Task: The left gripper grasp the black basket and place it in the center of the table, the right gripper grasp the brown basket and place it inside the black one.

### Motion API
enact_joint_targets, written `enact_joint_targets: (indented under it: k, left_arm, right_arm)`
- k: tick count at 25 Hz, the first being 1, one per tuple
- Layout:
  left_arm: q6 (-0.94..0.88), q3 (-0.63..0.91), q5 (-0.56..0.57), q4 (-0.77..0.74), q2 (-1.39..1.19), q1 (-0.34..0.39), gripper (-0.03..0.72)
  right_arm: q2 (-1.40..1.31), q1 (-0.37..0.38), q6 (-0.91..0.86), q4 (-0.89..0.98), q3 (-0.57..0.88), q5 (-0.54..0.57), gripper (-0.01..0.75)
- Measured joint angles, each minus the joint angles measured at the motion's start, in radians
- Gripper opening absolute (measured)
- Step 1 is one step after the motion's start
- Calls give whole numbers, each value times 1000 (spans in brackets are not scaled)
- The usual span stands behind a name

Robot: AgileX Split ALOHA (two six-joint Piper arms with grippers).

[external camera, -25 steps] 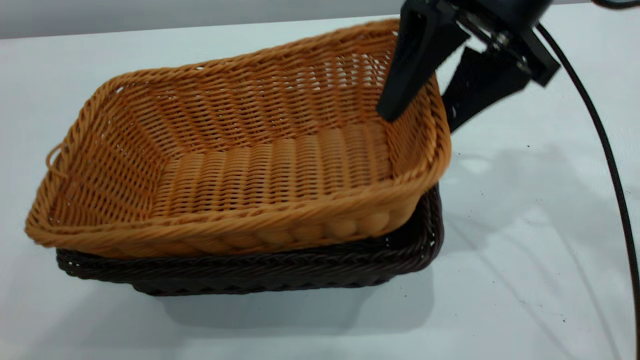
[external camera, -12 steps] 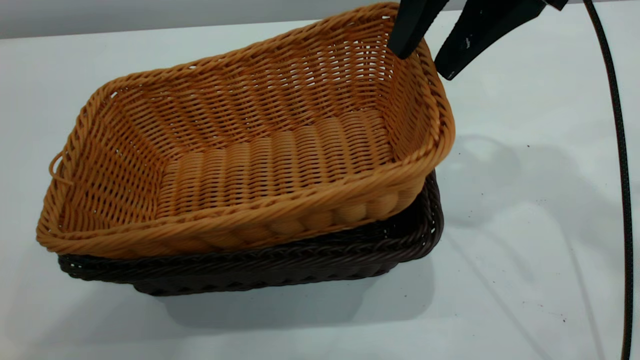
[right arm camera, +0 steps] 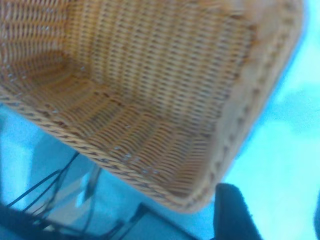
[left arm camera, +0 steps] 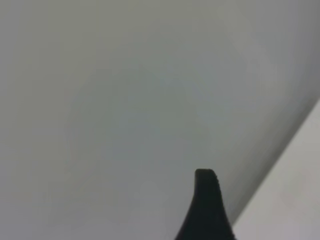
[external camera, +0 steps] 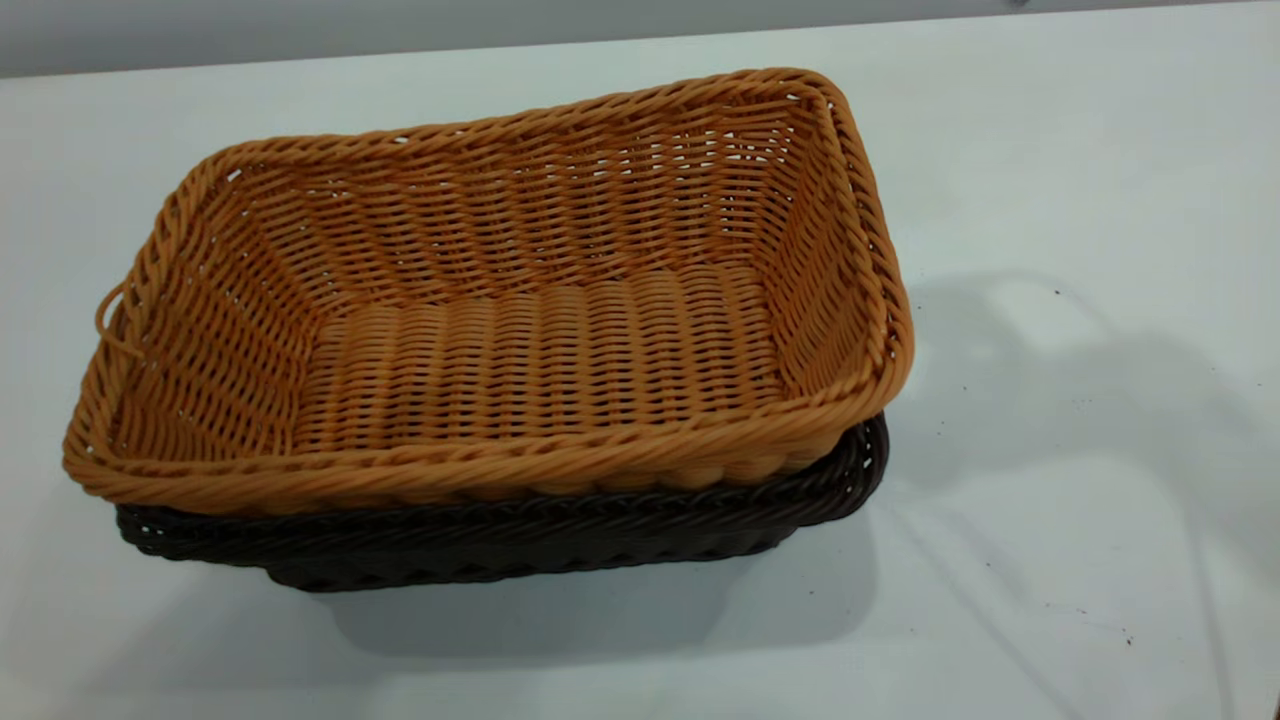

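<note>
White and matte, the tabletop (external camera: 1050, 420) fills the exterior view, with a grey wall running behind its far edge. Toward the middle of it sits the black basket (external camera: 500, 545), and the brown basket (external camera: 500, 330) rests nested inside it, rim riding above the dark rim, small loop on its short side toward the left edge. The brown one looks slightly skewed: its corner toward the right edge overhangs the dark rim there.

Neither arm shows in the exterior view. The right wrist view looks down into the brown basket, with one dark finger of the right tool (right arm camera: 235, 215) at the picture's border, clear of the weave and holding nothing; whether its fingers are spread or closed I cannot tell. The left wrist view shows only one fingertip of the left tool (left arm camera: 206, 210) against a blank grey surface, away from both baskets, and its state cannot be told either.

Judging by how things lie, both placements look done and the step in hand is the retreat. What remains, if anything, seems to be parking the arms clear of the baskets; the nesting might merit a nudge at the overhanging corner, though it appears stable as it stands.
</note>
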State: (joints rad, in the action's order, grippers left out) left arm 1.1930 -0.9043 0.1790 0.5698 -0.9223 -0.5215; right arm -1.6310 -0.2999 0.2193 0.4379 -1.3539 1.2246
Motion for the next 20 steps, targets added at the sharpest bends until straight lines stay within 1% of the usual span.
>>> enact_joint_targets:
  k: [3,6,9,11,13,16,20]
  left_arm:
    - [-28,0,53,0,0,0,481]
    - [-46,0,106,0,0,0,480]
    - [-60,0,153,0,1,0,466]
    - [-102,0,179,-1,1,0,437]
    - [-157,0,220,-11,1,0,388]
    - [-241,0,305,-38,1,0,289]
    - [-338,0,408,-96,4,0,145]
  right_arm:
    - [105,0,-47,-87,0,1,314]
    - [221,0,-95,-176,0,2,265]
    - [342,0,-126,-269,0,3,197]
    - [426,0,-164,-322,-1,5,147]
    - [499,0,-205,-371,-1,5,87]
    - [607,0,-248,-445,-1,5,18]
    - [738,0,-253,-498,-1,5,1]
